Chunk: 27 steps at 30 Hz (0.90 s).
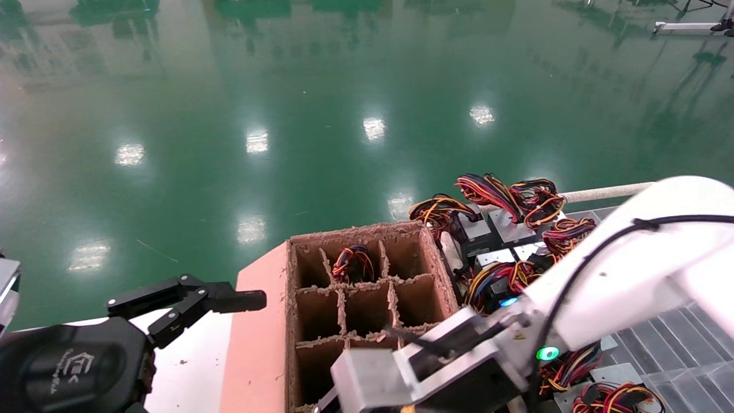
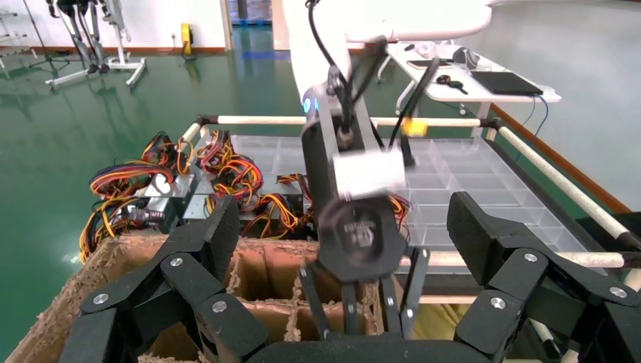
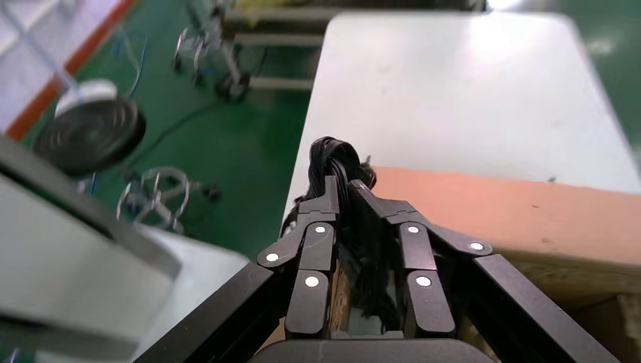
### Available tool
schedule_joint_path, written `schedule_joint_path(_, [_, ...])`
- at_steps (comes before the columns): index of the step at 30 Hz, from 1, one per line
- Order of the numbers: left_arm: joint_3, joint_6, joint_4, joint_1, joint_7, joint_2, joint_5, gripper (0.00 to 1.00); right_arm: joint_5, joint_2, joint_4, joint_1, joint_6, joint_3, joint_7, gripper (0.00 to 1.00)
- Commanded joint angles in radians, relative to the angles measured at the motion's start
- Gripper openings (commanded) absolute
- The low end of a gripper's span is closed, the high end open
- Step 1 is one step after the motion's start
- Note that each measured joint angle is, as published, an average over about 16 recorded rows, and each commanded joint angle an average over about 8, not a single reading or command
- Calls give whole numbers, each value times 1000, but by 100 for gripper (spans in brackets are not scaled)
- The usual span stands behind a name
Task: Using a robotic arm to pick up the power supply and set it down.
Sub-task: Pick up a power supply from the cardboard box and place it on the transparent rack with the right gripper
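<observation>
In the right wrist view my right gripper [image 3: 340, 185] is shut on the power supply's black cable bundle [image 3: 338, 155], which sticks out past the fingertips. A strip of grey casing [image 3: 358, 324] shows deep between the fingers. The head view shows only the white right arm's wrist [image 1: 436, 367], over the near cells of the divided cardboard box [image 1: 367, 229]. From the left wrist view, the right gripper [image 2: 355, 329] slants across above that box. My left gripper [image 1: 229, 312] hovers open and holds nothing, left of the box.
Grey boxes with red-yellow-orange wire bundles [image 1: 504, 229] are piled right of the cardboard box. One such bundle [image 1: 352, 264] sits in the box's far middle cell. A clear compartment tray [image 1: 676, 344] lies at the right, and a pink board [image 1: 258, 332] on the white table [image 1: 195, 367] at the left.
</observation>
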State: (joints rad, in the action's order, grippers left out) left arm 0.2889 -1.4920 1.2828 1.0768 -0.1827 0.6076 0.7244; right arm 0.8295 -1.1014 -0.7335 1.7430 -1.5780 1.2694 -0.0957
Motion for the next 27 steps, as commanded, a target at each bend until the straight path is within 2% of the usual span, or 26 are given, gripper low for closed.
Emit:
schedule_joint_path(1, [0, 0, 0, 0, 0, 0, 0, 100, -31, 25, -6, -5, -1, -4, 2, 0])
schedule_joint_path(12, [1, 0, 0, 0, 0, 0, -1, 100, -211, 149, -23, -5, -4, -42, -13, 0])
schedule_joint_path(27, [2, 1, 0, 0, 1, -1, -1, 100, -408, 267, -29, -16, -6, -68, -40, 0])
